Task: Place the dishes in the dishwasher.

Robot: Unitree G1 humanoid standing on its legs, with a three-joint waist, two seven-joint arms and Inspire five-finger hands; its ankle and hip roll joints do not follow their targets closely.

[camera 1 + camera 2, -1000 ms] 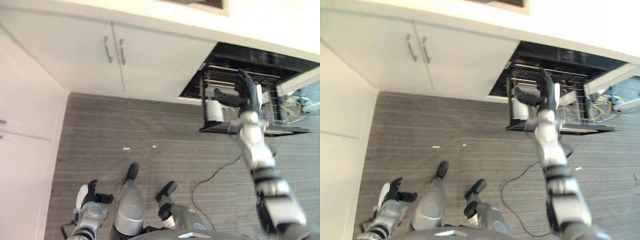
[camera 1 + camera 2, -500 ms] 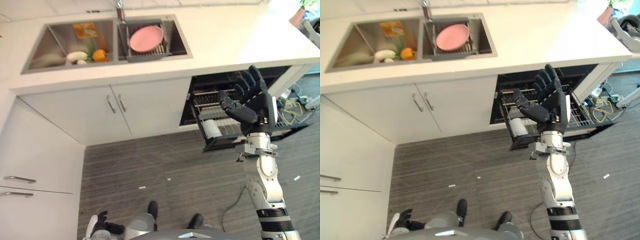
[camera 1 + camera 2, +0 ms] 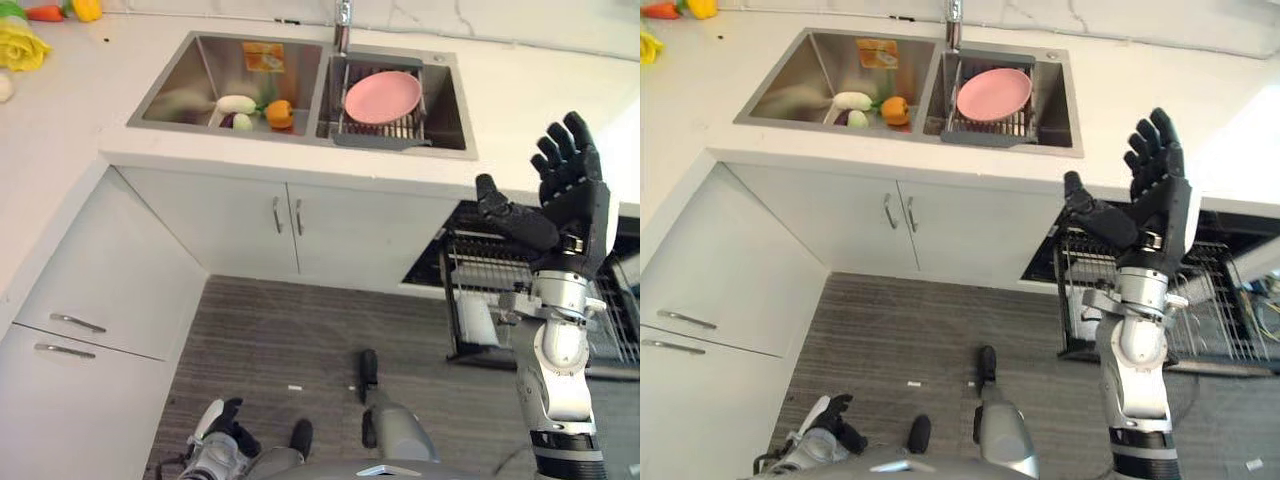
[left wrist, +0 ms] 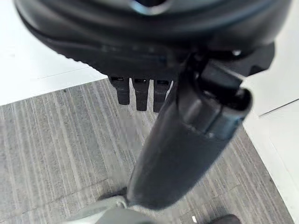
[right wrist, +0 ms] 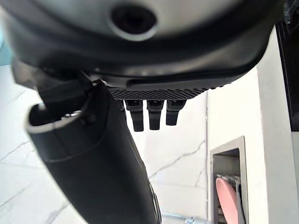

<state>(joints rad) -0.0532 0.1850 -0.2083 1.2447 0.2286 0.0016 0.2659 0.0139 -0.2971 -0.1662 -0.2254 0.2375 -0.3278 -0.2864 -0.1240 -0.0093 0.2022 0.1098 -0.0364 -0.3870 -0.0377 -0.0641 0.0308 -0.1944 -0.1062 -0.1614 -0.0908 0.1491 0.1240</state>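
A pink plate [image 3: 383, 97] stands tilted in a dish rack [image 3: 380, 130] in the sink's right basin; its edge also shows past my right fingers [image 5: 227, 198]. The dishwasher [image 3: 470, 275] under the counter is open, its wire rack [image 3: 1215, 310] pulled out over the floor, with a white dish [image 3: 484, 322] at the rack's left end. My right hand [image 3: 572, 212] is raised in front of the counter edge, above the rack, open with fingers spread and holding nothing. My left hand [image 3: 226, 436] hangs low by the floor, open and relaxed.
The left basin [image 3: 190, 85] holds a few vegetables [image 3: 280, 112]. White cabinet doors [image 3: 250, 225] run under the sink, and drawers [image 3: 90, 320] stand at the left. More produce [image 3: 20, 45] lies on the counter's far left. Grey floor [image 3: 300, 330] lies below.
The camera has swung up and left, from the floor to the sink and counter. My right hand has lifted from about counter height to well above the counter, staying open.
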